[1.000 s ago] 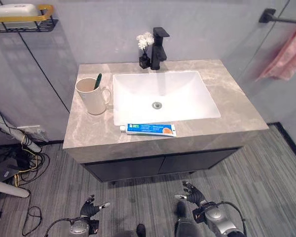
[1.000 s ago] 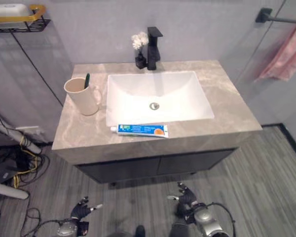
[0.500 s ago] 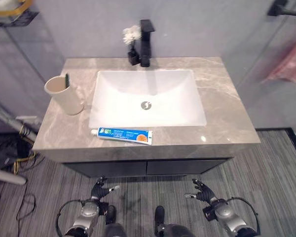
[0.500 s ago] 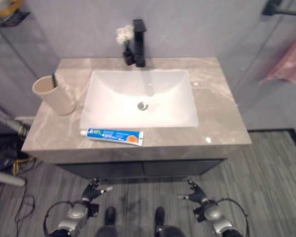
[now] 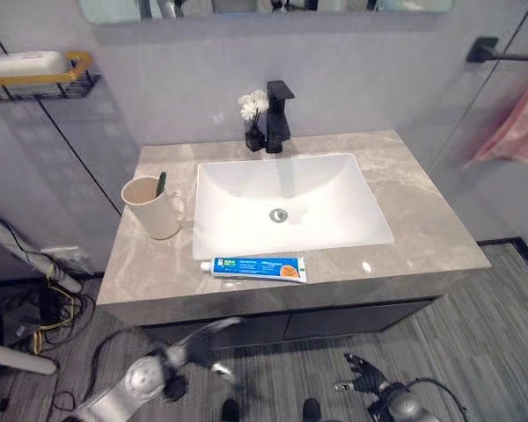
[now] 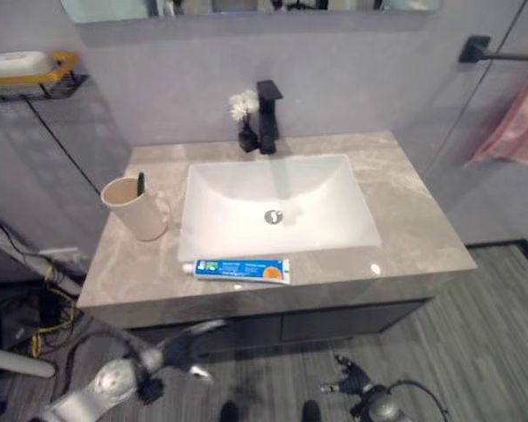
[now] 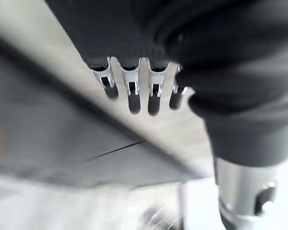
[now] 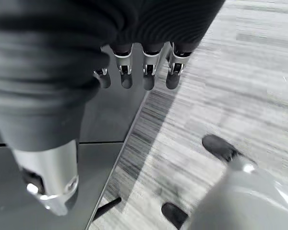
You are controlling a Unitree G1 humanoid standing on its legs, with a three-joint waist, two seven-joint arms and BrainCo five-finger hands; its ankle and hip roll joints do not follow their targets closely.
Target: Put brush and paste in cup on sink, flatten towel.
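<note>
Since a moment ago my left hand lifts toward the counter's front edge, fingers relaxed, holding nothing. Toothpaste lies along that edge; right hand hangs low, fingers spread.

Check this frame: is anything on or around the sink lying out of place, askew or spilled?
Only the toothpaste tube is out of place, flat on the counter at the basin's front edge. The toothbrush stands in the cup. The pink towel hangs bunched on its rail. Nothing looks spilled.

On the grey marble counter, a beige handled cup holding a dark-handled toothbrush stands near the left edge; a blue-and-white toothpaste tube lies along the front edge, before the white rectangular basin.
</note>
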